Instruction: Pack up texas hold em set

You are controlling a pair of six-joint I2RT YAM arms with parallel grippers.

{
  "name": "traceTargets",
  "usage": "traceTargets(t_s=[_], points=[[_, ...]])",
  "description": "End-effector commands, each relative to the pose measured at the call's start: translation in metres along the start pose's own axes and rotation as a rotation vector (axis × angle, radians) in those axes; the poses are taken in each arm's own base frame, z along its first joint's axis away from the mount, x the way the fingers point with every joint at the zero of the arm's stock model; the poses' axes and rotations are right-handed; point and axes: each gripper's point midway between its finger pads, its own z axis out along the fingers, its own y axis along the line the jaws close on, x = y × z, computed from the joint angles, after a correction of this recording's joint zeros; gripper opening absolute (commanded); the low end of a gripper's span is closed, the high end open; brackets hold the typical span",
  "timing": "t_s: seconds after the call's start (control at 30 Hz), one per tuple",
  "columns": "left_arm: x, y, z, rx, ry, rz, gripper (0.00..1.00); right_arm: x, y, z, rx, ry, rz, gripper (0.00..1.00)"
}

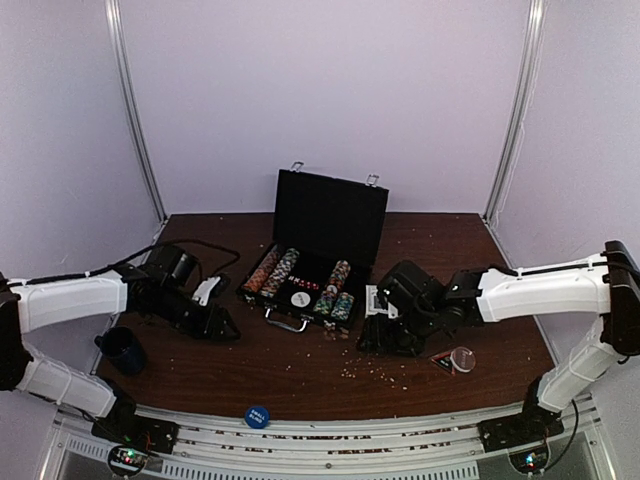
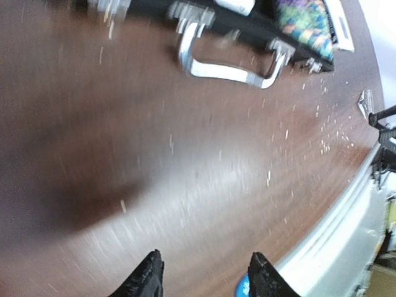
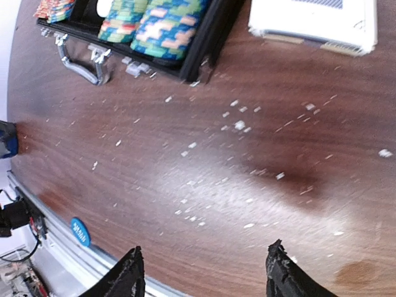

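The case (image 1: 330, 215) stands open mid-desk, lid upright, chip rows (image 1: 283, 270) seated in the tray, handle (image 2: 232, 68) facing me. The left jaws hang low over bare desk (image 1: 300, 370) just left of it, the right jaws just right of it. Both pairs stand apart with nothing between them.

What worries me is the loose stuff. The white card box (image 3: 312, 21) lies outside the case, just by its right wall. The blue round button (image 1: 257, 416) sits at the very near edge on the metal rail, and a clumsy nudge there would send it off the front. If I reach over the tray, an arm brushing the lid could drop it on the chips, or shut the case with pieces left out. The left wrist view is smeared, so I may be misjudging how close those tips ride to the wood; scraping is possible.
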Motion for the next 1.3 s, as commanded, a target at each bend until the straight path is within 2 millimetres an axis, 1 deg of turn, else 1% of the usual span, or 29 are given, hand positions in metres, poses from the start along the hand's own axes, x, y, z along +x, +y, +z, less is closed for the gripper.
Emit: traceTargets(t_s=[0.0,0.03,0.1,0.17,0.23,0.33,0.4,0.43,0.53,0.6,0.67,0.77,0.87,0.9,0.97,1.03,1.1,1.27], points=[[0.032,-0.011,-0.006,0.071,0.042,-0.172,0.49,0.016,0.037,-0.007,-0.139,0.010,0.025,0.66],[0.040,-0.012,-0.005,0.085,0.058,-0.194,0.50,0.022,0.039,-0.005,-0.159,0.019,0.049,0.66],[0.055,-0.014,-0.003,0.113,0.098,-0.237,0.51,0.032,0.054,-0.004,-0.243,0.024,0.102,0.66],[0.063,-0.019,-0.001,0.118,0.117,-0.232,0.51,0.046,0.072,-0.004,-0.334,0.030,0.132,0.66],[0.071,-0.027,0.001,0.128,0.141,-0.214,0.49,0.056,0.086,-0.001,-0.384,0.037,0.158,0.66],[0.084,-0.034,0.005,0.151,0.195,-0.215,0.46,0.069,0.101,0.013,-0.355,0.055,0.158,0.64],[0.088,-0.036,0.006,0.156,0.214,-0.213,0.46,0.070,0.116,0.017,-0.350,0.040,0.147,0.64],[0.091,-0.035,0.007,0.153,0.221,-0.211,0.46,0.068,0.127,0.018,-0.365,0.037,0.150,0.64],[0.098,-0.032,0.009,0.145,0.234,-0.203,0.46,0.075,0.141,0.034,-0.372,0.047,0.173,0.62],[0.102,-0.030,0.009,0.136,0.231,-0.188,0.46,0.081,0.150,0.040,-0.378,0.039,0.196,0.61],[0.107,-0.027,0.010,0.128,0.233,-0.183,0.46,0.094,0.159,0.047,-0.390,0.044,0.215,0.60],[0.112,-0.024,0.012,0.130,0.220,-0.160,0.46,0.111,0.164,0.064,-0.373,0.060,0.248,0.58],[0.113,-0.029,0.013,0.169,0.209,-0.149,0.45,0.122,0.172,0.079,-0.362,0.068,0.271,0.56],[0.112,-0.030,0.013,0.179,0.208,-0.145,0.45,0.123,0.175,0.080,-0.359,0.065,0.274,0.56],[0.113,-0.032,0.012,0.185,0.205,-0.131,0.45,0.126,0.177,0.083,-0.336,0.054,0.283,0.56],[0.113,-0.031,0.013,0.190,0.199,-0.120,0.45,0.127,0.173,0.085,-0.322,0.041,0.307,0.56],[0.114,-0.035,0.016,0.224,0.200,-0.120,0.44,0.129,0.170,0.088,-0.325,0.038,0.330,0.55],[0.116,-0.040,0.022,0.238,0.218,-0.096,0.42,0.139,0.174,0.100,-0.305,0.058,0.338,0.52]])
